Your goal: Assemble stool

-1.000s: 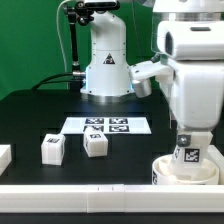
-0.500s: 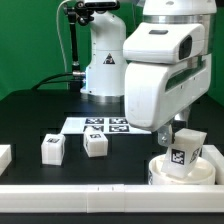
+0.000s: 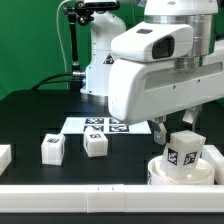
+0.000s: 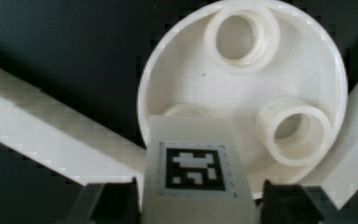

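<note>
Here, in the exterior view, the arm (image 3: 150, 65) fills the exterior view's right. Beneath it a leg block (image 3: 184, 153) hangs tilted over the round seat (image 3: 165, 177), just behind the front bar (image 3: 90, 191); whether block and seat touch I cannot tell. A second block (image 3: 52, 148) and a third block (image 3: 95, 143) stand apart on the table (image 3: 30, 115), near the marker board (image 3: 105, 125). In the wrist view, the gripper (image 4: 194, 198) pinches the tagged leg block by its sides, above the seat's round sockets (image 4: 247, 35).
</note>
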Motion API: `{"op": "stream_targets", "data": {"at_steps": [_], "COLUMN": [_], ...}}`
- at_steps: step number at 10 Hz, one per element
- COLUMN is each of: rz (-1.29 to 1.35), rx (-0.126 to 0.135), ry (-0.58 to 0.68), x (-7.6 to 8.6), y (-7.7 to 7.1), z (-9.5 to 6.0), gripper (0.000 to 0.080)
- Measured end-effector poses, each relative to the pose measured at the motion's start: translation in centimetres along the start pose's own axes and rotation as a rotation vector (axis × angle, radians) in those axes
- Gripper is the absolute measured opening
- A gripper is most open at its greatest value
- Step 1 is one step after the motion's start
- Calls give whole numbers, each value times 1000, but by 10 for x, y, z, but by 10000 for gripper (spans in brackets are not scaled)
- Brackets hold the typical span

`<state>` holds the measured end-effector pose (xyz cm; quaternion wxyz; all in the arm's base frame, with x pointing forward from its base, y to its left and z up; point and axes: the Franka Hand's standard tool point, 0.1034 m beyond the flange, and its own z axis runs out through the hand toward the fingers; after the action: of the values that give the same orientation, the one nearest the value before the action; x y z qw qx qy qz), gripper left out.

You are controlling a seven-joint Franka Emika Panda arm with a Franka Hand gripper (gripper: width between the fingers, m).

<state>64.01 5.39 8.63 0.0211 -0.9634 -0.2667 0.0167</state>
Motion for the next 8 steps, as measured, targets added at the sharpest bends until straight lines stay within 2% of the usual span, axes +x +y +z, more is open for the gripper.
{"op": "stream_targets", "data": {"at_steps": [1,3,8], "rz": [34,236,839], "rx": [0,16,81], "ry": [0,23,81], "x": [0,1,10], "y": [0,-1,-12], "z": [0,1,2], "gripper": [334,334,334]}}
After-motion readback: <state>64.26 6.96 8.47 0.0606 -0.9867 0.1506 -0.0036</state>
